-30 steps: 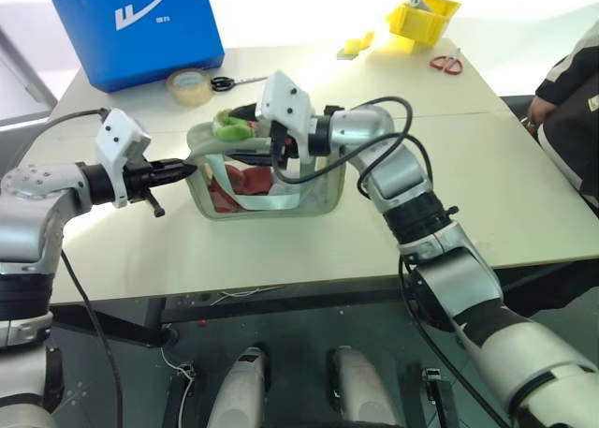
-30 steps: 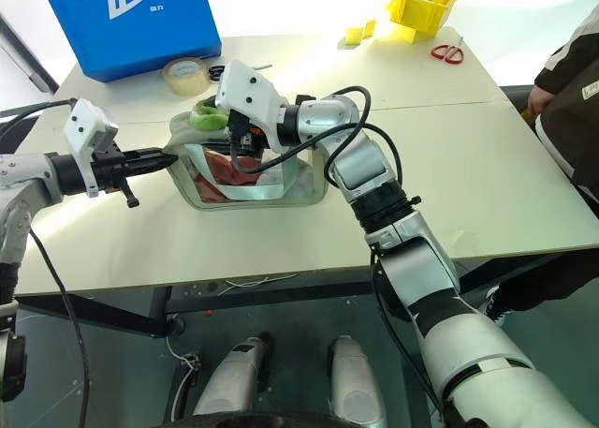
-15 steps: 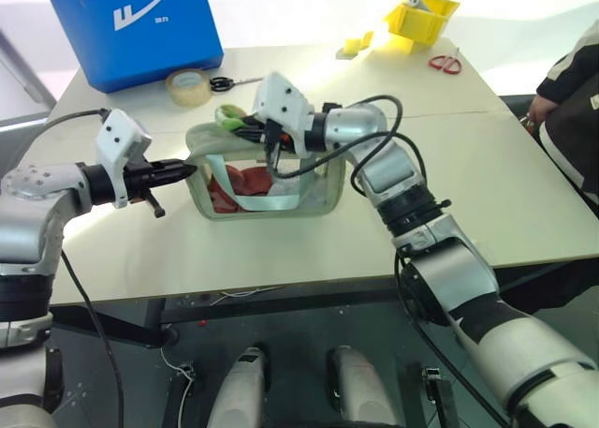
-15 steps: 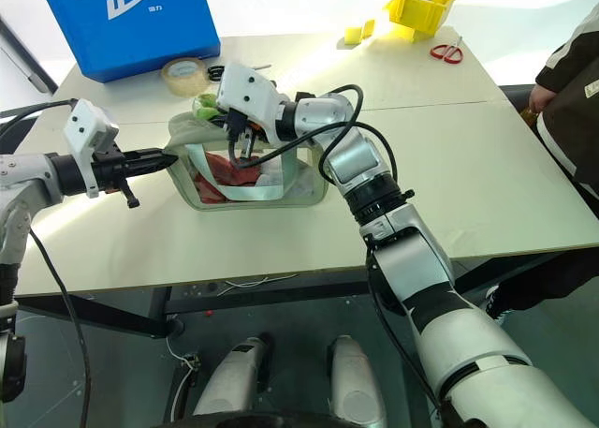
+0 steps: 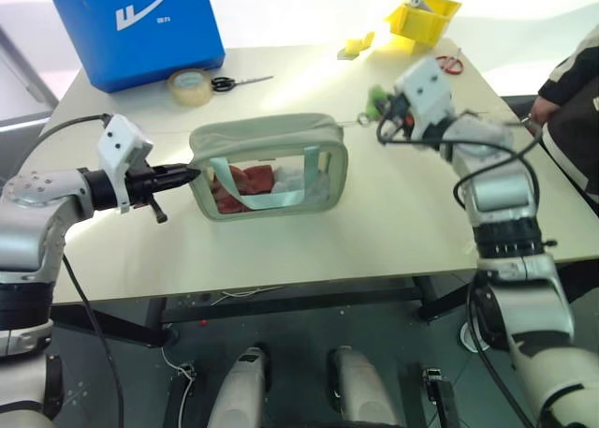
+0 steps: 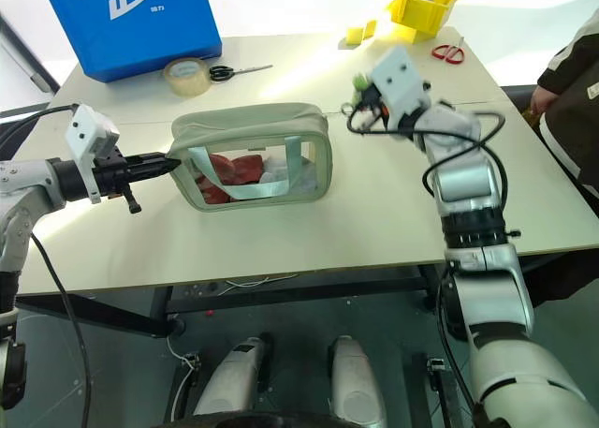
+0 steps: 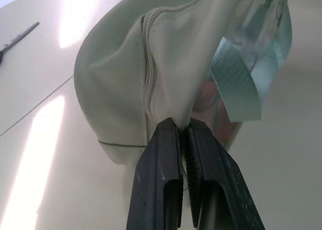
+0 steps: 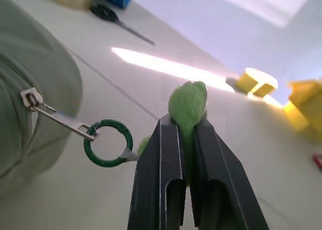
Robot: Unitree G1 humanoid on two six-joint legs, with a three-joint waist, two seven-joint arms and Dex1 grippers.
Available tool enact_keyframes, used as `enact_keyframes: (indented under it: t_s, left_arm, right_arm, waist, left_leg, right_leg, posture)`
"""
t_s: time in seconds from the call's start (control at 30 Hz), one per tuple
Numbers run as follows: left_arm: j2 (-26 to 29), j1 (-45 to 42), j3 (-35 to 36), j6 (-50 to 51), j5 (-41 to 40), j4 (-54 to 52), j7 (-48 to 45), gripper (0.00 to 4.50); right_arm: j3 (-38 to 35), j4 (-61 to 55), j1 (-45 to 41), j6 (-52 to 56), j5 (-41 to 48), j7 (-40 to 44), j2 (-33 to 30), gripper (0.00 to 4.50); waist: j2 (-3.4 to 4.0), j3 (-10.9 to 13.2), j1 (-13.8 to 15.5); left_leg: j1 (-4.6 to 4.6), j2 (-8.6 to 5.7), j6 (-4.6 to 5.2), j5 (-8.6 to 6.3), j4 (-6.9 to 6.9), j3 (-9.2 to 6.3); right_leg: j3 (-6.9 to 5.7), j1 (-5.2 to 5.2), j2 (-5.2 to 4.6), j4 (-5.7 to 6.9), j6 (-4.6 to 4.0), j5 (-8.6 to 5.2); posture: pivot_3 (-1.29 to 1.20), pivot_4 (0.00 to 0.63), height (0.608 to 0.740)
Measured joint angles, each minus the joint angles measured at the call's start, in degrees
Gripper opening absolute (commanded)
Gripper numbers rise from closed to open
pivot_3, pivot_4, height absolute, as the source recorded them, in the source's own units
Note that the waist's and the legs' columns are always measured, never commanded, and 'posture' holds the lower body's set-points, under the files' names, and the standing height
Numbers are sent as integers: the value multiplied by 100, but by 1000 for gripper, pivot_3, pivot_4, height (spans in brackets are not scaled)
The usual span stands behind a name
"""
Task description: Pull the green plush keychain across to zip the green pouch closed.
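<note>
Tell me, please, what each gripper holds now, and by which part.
The right gripper holds the green plush keychain by its fuzzy body. The left gripper pinches the green pouch by its end fabric beside the zipper.

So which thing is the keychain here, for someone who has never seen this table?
Start at the pale sage-green zip pouch with clear windows mid-table. Off its end on the robot's right, the right gripper pinches the small lime-green fuzzy plush keychain. A dark green ring links it to the zipper pull, unlike the loose yellow blocks.
</note>
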Motion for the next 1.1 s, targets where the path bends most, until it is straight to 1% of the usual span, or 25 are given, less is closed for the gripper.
enact_keyframes:
  t_s: [0.1,0.17,0.23,0.33,0.4,0.5,0.67,0.77,0.8,0.83,0.87,0.9,0.93,1.03,1.07,1.1]
  left_arm:
    - [-13,-113,-109,6,-19,30,-30,0]
    - [-16,-172,-147,4,-14,138,-35,0]
    - [-16,-225,-162,-4,16,242,-38,0]
    - [-15,-329,-224,-12,40,348,-44,0]
    - [-15,-358,-252,-12,45,365,-52,0]
    - [-4,-358,-260,-23,44,391,-71,0]
    - [62,-314,-240,-31,40,384,-87,0]
    - [71,-252,-209,-76,37,346,-67,0]
    - [71,-236,-200,-81,37,334,-48,0]
    - [71,-217,-192,-83,35,315,-32,0]
    - [71,-209,-189,-83,34,301,-28,0]
    - [70,-200,-189,-82,31,275,-27,0]
    - [72,-189,-187,-82,30,271,-24,0]
    - [90,-137,-132,-82,26,270,-25,0]
    - [93,-128,-114,-82,27,271,-27,0]
    - [97,-125,-103,-81,27,272,-29,0]
  right_arm:
    - [-170,-160,130,300,73,-455,231,31]
    - [-355,-189,319,496,225,-748,606,31]
    - [-382,-91,545,643,342,-939,1007,31]
    - [-325,69,807,882,577,-1042,1657,31]
    - [-147,81,866,916,644,-1043,1921,31]
    - [13,80,856,900,631,-1017,1909,31]
    - [194,95,856,846,571,-824,1673,31]
    - [133,111,796,901,721,-579,1505,1045]
    - [117,145,742,958,796,-458,1400,1512]
    - [94,158,681,1004,888,-277,1242,2118]
    - [88,163,649,1006,939,-127,1101,2561]
    - [91,213,556,985,993,199,739,3129]
    - [84,295,460,948,1020,469,427,3564]
    - [45,669,50,732,1123,1563,-661,3564]
    - [29,724,-87,659,1194,1966,-957,3564]
    - [2,725,-174,626,1239,2236,-1114,3564]
  waist:
    - [-2,-1,11]
    - [-6,-4,13]
    - [-6,-4,2]
    - [-5,-3,-17]
    - [-5,-3,-20]
    - [-5,-3,-5]
    - [-5,-3,-29]
    - [-5,-3,-39]
    - [-5,-3,-38]
    - [-5,-3,-36]
    - [-4,-2,-31]
    - [-3,-2,-22]
    - [-2,-1,-7]
    - [0,1,9]
    - [0,1,-3]
    - [0,1,-22]
  left_leg:
    - [-1,1,1,0,1,-1]
    - [0,1,1,1,1,-2]
    - [2,1,2,1,1,-1]
    - [3,2,2,1,0,-1]
    - [3,2,2,1,0,-1]
    - [4,2,2,1,1,-2]
    - [10,3,2,1,-4,-2]
    - [10,3,2,1,-3,-1]
    - [10,3,2,1,-3,-1]
    - [10,3,2,1,-3,-2]
    - [9,3,2,1,-3,-1]
    - [9,3,2,1,-3,-1]
    - [9,2,2,1,-2,1]
    - [7,2,3,0,-3,3]
    - [7,3,3,-1,-3,3]
    - [9,5,4,-1,-5,4]
  right_leg:
    - [-1,1,2,-1,4,2]
    - [-2,3,3,-1,15,8]
    - [-1,3,3,0,18,9]
    - [-1,3,5,3,18,10]
    - [-1,3,5,3,19,10]
    - [-2,5,5,1,18,10]
    - [-2,6,6,1,18,9]
    - [-1,7,5,1,18,9]
    - [-1,8,5,1,18,9]
    - [-1,8,5,1,18,9]
    - [-1,8,5,0,17,9]
    - [-1,8,4,-1,17,8]
    - [-1,9,3,-4,13,6]
    - [-2,10,2,-8,0,-2]
    - [-2,9,3,-9,0,-2]
    - [-2,9,4,-9,0,-2]
  posture:
    - [0,150,740]
    - [0,150,740]
    - [0,150,740]
    - [0,150,740]
    - [0,150,740]
    - [0,150,740]
    - [0,150,740]
    - [0,150,740]
    - [0,150,740]
    - [0,150,740]
    - [0,150,740]
    - [0,150,740]
    - [0,150,740]
    - [0,150,740]
    - [0,150,740]
    - [0,150,740]
